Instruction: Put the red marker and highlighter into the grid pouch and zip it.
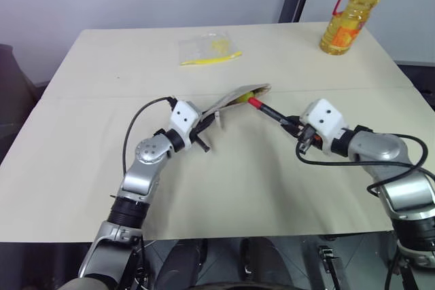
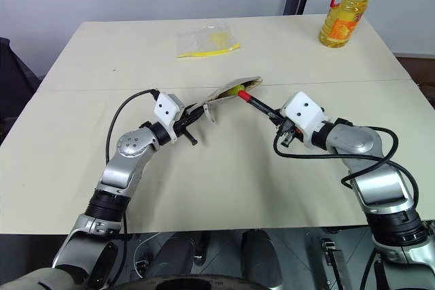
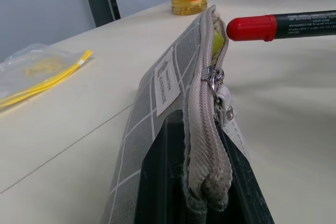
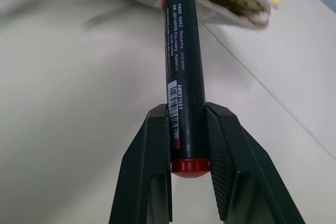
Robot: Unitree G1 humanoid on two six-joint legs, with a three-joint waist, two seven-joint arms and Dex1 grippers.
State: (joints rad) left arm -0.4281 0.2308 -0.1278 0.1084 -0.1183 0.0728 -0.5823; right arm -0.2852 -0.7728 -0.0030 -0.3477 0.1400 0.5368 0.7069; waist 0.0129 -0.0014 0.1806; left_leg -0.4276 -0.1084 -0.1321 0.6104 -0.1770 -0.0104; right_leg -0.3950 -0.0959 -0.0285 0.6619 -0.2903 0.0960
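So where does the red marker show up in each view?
Left eye: red marker right of centre, cap at the grid pouch mouth.
Right eye: just right of centre.
Left wrist: upper right.
Right wrist: centre, vertical.
Shared landmark: the pouch's open mouth.

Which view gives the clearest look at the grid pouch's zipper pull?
The left wrist view: the zipper pull sits close up on the zip of the grid pouch, partway along, with the mouth open beyond it. In the head views the pouch is small and the pull cannot be made out. The right wrist view shows the open mouth.
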